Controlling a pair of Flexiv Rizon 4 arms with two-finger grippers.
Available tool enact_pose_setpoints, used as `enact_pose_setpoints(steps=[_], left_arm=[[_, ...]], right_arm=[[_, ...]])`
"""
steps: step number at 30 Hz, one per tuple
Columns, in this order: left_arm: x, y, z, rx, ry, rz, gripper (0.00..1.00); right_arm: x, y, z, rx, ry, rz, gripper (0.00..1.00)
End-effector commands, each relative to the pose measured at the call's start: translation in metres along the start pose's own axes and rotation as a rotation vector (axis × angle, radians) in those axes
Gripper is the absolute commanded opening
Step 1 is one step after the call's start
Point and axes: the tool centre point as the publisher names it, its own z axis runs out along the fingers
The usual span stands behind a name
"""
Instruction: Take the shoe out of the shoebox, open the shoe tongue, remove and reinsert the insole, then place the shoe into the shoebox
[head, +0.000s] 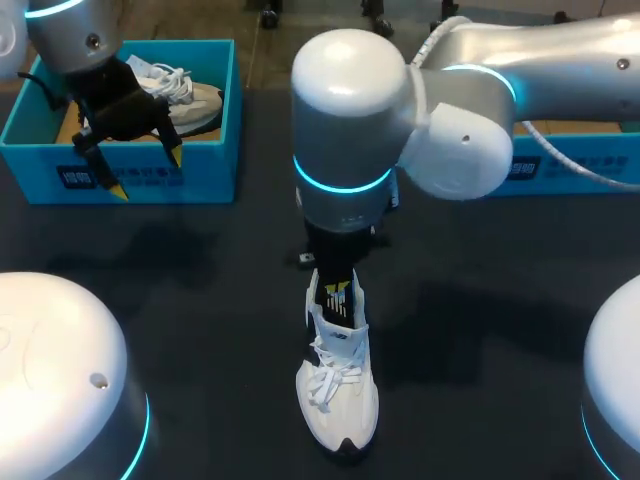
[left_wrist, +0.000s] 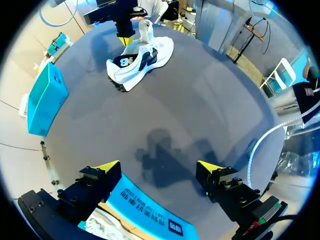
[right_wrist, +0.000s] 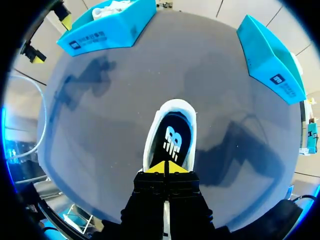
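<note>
Two blue boxes sit at the far side of the dark table (head: 500, 300). The shoebox (head: 205, 175) is at the left, and a second box (head: 560, 165) is at the right, partly hidden behind the right arm. The shoebox holds one pale trainer (head: 190, 100), lying on its side with its laces showing.

The white shoe (head: 340, 390) is well clear of both boxes, out in the middle of the table. It stands upright on its sole with its toe toward the near edge and its laces loose. Its tongue (left_wrist: 145, 29) is pulled up and stands away from the opening.

The right arm comes in from the right and bends down over the heel end of the shoe. The right gripper (head: 338, 292) points straight down at the shoe's opening with its two yellow tips pressed together. Just ahead of those tips, the right wrist view shows the black insole (right_wrist: 172, 137) lying inside the shoe's white rim. From here I cannot tell whether anything thin is caught between the tips.

The left gripper (head: 148, 172) hangs over the front wall of the shoebox. Its fingers are spread wide and hold nothing, and its yellow tips are clear of the box. In its own wrist view, the box's blue wall lies under and between the fingers, with the white shoe far ahead across the table.
</note>
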Motion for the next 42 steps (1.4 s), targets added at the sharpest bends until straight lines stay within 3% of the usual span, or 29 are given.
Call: enact_pose_setpoints(steps=[1, 6, 11, 17, 29, 42], left_arm=[[0.0, 0.0, 0.0, -0.001, 0.002, 0.001, 1.0], [0.0, 0.0, 0.0, -0.001, 0.002, 0.001, 1.0], [0.0, 0.0, 0.0, -0.001, 0.002, 0.001, 1.0], [0.0, 0.0, 0.0, -0.001, 0.002, 0.001, 1.0], [0.0, 0.0, 0.0, -0.001, 0.002, 0.001, 1.0], [0.0, 0.0, 0.0, -0.001, 0.002, 0.001, 1.0]], right_arm=[[0.007, 0.003, 0.003, 0.005, -0.027, -0.001, 0.0], [0.005, 0.005, 0.006, 0.0, -0.037, -0.023, 0.0], [0.003, 0.013, 0.025, 0.029, -0.206, 0.001, 0.0], [0.002, 0.012, 0.038, 0.04, -0.31, 0.004, 0.0], [-0.001, -0.004, 0.045, 0.078, -0.398, 0.061, 0.0], [-0.017, -0.013, 0.049, 0.124, -0.448, 0.12, 0.0]])
